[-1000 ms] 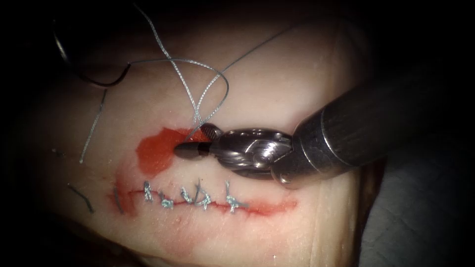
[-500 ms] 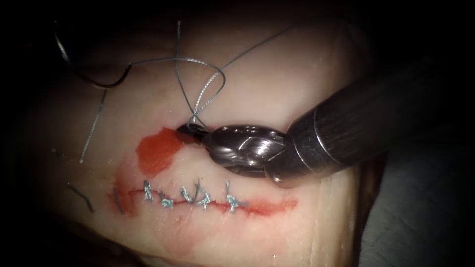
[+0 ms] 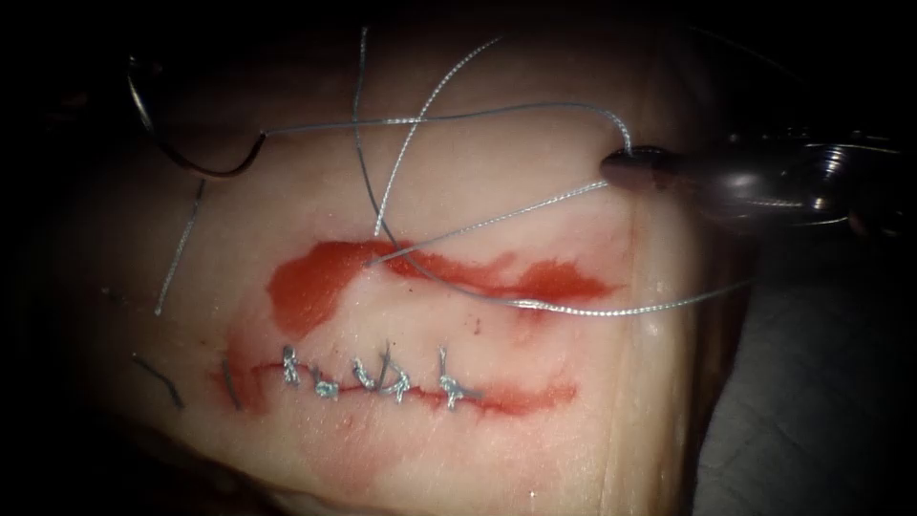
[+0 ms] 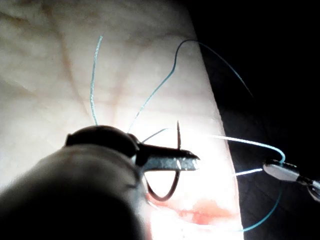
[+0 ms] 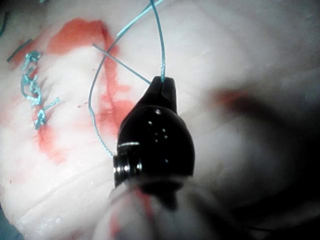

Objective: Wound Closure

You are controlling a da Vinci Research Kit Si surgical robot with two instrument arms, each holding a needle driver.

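The cut [image 3: 401, 387] in the tissue [image 3: 497, 172] carries five knotted stitches. Beyond it, the left tool [image 4: 172, 161] clamps the curved needle [image 3: 196, 158] mid-curve, clear of tissue; the right tool [image 3: 635, 164] pinches the thread [image 3: 497, 113].

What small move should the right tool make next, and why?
Probably a short pull of the thread toward the right. The right tool is shut on the thread, which lies in slack loops over the tissue above the stitched cut. The left tool holds the needle near mid-curve, out of the tissue.
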